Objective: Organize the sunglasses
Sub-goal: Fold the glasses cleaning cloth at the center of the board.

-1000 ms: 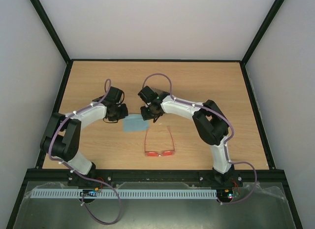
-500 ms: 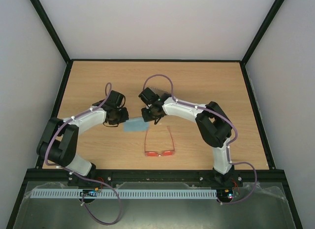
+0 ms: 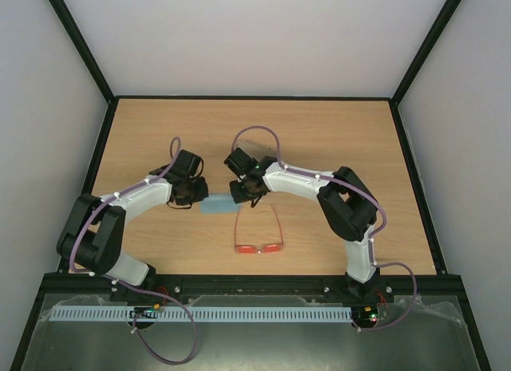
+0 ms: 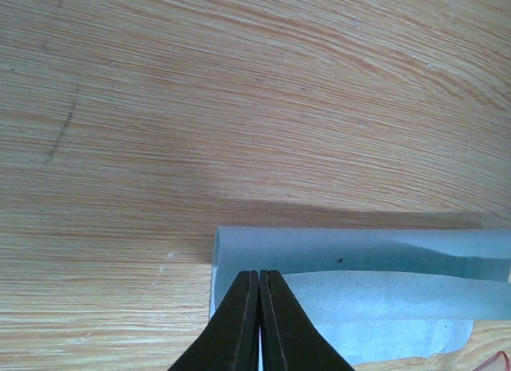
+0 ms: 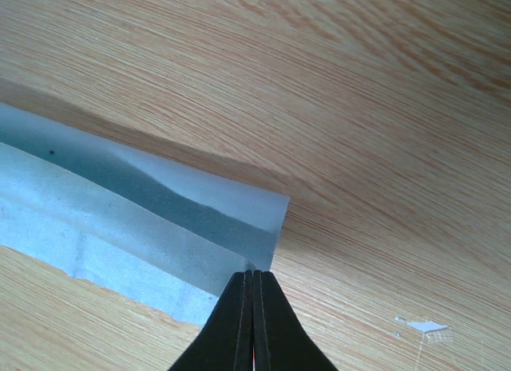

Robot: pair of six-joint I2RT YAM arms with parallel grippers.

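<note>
We're looking into a robot lab test cell here: a bare wooden desk (image 3: 335,132) boxed in by plain white wall panels (image 3: 255,36) on a black frame (image 3: 76,52). Bolted at the near edge, a left arm (image 3: 136,197) and a right arm (image 3: 319,187), purple cables (image 3: 172,339) looping off them, and a slotted white cable duct (image 3: 239,314) running across the front.

The red-tinted sunglasses (image 3: 259,247) lie near the table's (image 3: 335,132) front edge, temples seemingly unfolded, pointing rearward.
</note>
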